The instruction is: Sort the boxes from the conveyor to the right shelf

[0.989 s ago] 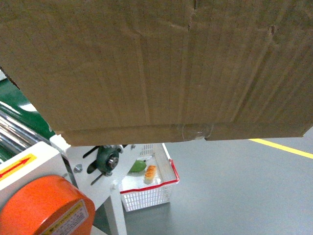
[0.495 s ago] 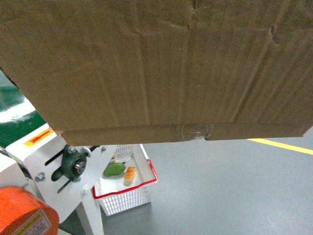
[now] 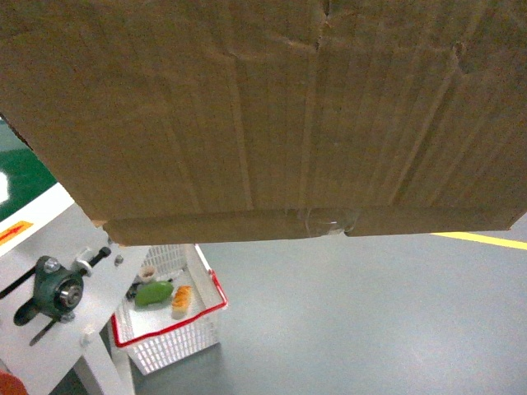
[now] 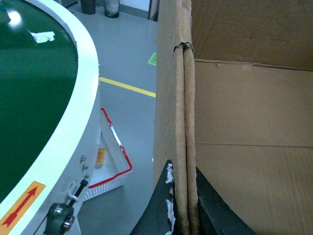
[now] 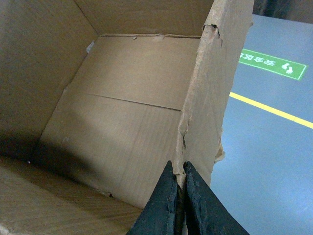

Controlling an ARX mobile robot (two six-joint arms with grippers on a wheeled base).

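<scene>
A large corrugated cardboard box (image 3: 272, 115) hangs in the air between the robot's two arms, its taped bottom seam filling most of the head camera's view, clear of the conveyor and over the grey floor (image 3: 370, 321). The curved green conveyor (image 4: 29, 93) with its cream rim lies off to the left and has slid steadily toward the edge of the head view over the last second; the orange motor housing seen then is all but gone, a sign that the robot is turning or rolling away with its load. The left hand (image 4: 182, 205) pinches the box's doubled left wall between its pressed-together fingers; the right hand (image 5: 178, 200) pinches the torn right wall the same way. A white basket with a red rim (image 3: 169, 321), holding a green and an orange item, stands on the floor beside the conveyor's frame. A yellow floor line (image 3: 482, 239) runs past. The right shelf is not in view, so the carry looks only partly done.
</scene>
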